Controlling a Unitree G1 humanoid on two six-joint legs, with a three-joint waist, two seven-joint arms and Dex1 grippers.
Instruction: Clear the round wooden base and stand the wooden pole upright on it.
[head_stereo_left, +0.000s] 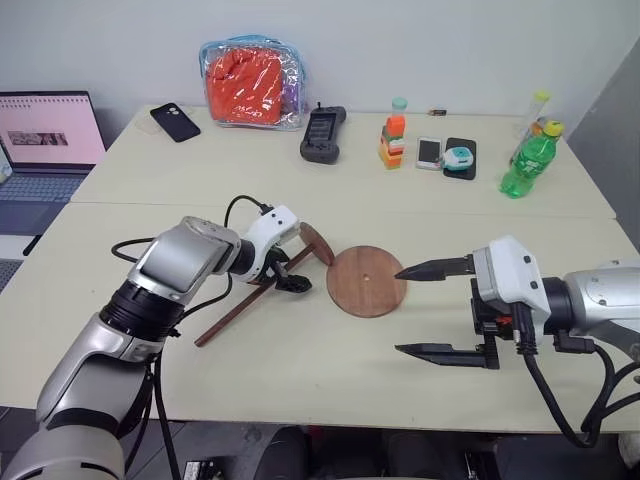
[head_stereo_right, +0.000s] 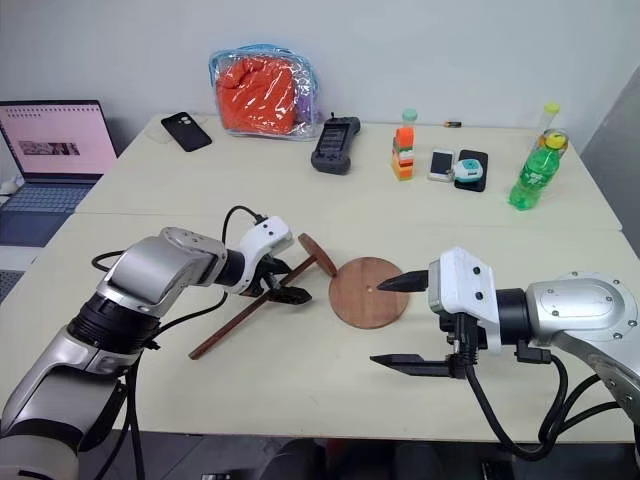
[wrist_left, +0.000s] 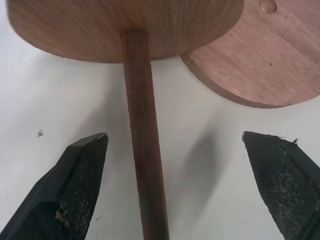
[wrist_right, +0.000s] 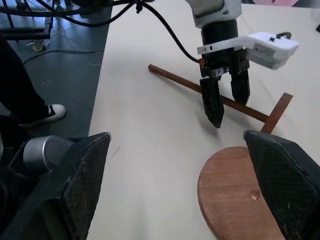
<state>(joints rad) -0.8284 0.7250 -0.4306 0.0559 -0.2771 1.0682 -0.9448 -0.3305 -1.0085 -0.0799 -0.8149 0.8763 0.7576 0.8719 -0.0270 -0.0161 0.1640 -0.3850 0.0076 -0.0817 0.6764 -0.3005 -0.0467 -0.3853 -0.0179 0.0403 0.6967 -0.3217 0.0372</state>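
Note:
The round wooden base (head_stereo_left: 367, 281) lies flat on the table's middle, its top bare, a small hole at its centre. The wooden pole (head_stereo_left: 240, 309) lies on the table to its left, with its disc end (head_stereo_left: 318, 243) propped up beside the base. My left gripper (head_stereo_left: 287, 280) points down over the rod near that disc, open, one finger (wrist_left: 82, 180) on each side of the rod (wrist_left: 142, 150), not touching it. My right gripper (head_stereo_left: 400, 310) hovers open just right of the base, empty, upper fingertip at the base's rim. The right wrist view shows the base (wrist_right: 235, 195) and the left gripper (wrist_right: 227, 107).
Along the far side stand a laptop (head_stereo_left: 45, 150), an orange bag (head_stereo_left: 250, 82), a black phone (head_stereo_left: 175, 122), a black controller (head_stereo_left: 323, 133), stacked coloured blocks (head_stereo_left: 392, 140), a white phone (head_stereo_left: 429, 152) and a green bottle (head_stereo_left: 528, 160). A person's shoe (wrist_right: 47, 112) is on the floor beside the table.

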